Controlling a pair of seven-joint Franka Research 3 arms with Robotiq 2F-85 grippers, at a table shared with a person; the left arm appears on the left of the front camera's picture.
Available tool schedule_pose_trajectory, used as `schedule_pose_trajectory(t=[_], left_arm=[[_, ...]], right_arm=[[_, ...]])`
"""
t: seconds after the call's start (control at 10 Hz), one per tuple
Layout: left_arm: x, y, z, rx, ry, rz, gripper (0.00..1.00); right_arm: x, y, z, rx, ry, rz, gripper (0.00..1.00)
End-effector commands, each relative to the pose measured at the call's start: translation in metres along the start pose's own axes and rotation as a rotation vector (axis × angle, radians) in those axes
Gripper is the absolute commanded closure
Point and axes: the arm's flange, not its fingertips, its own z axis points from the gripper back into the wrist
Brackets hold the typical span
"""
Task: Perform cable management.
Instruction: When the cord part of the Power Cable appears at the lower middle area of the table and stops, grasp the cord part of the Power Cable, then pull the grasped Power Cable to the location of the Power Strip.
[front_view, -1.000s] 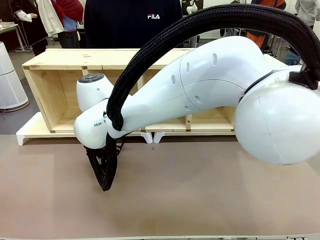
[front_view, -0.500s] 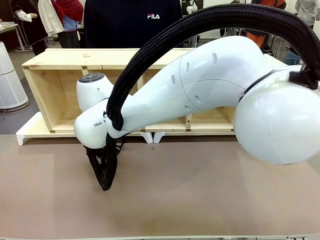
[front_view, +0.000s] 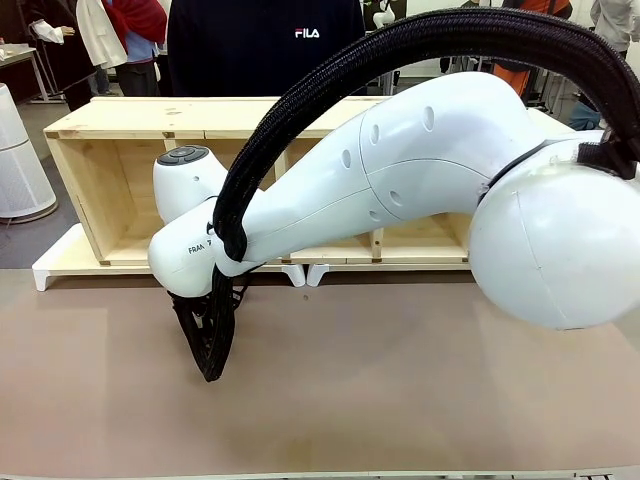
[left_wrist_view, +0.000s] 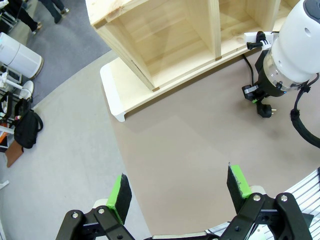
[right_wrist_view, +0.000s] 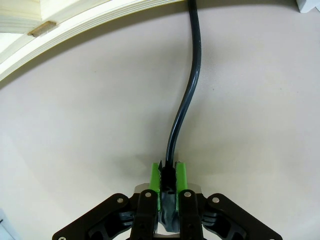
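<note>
In the right wrist view my right gripper (right_wrist_view: 168, 176) is shut on the thin black cable (right_wrist_view: 187, 95), which runs from between the green pads up across the tan table toward the wooden shelf. The left wrist view shows that same gripper (left_wrist_view: 256, 95) low over the table, with the cable's small black plug (left_wrist_view: 265, 110) just past it and the cord leading back toward the shelf. My left gripper (left_wrist_view: 180, 187) hangs open high above the table's left end, nothing between its pads.
A wooden open-fronted shelf box (front_view: 110, 160) lies along the far side on white feet. My right arm (front_view: 400, 170) and its thick braided hose (front_view: 215, 340) span the middle of the front view. A person in a dark top (front_view: 265, 45) stands behind the shelf.
</note>
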Motion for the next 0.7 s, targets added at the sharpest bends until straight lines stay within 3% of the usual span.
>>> schedule_pose_trajectory(t=[0.0, 0.6], left_arm=[[-0.0003, 0.0009, 0.0001, -0.001, -0.001, 0.002, 0.0], [-0.0003, 0.0009, 0.0001, -0.001, -0.001, 0.002, 0.0]], right_arm=[[-0.0009, -0.0003, -0.0003, -0.006, 0.002, 0.001, 1.0], [-0.0009, -0.0003, -0.0003, -0.006, 0.002, 0.001, 1.0]])
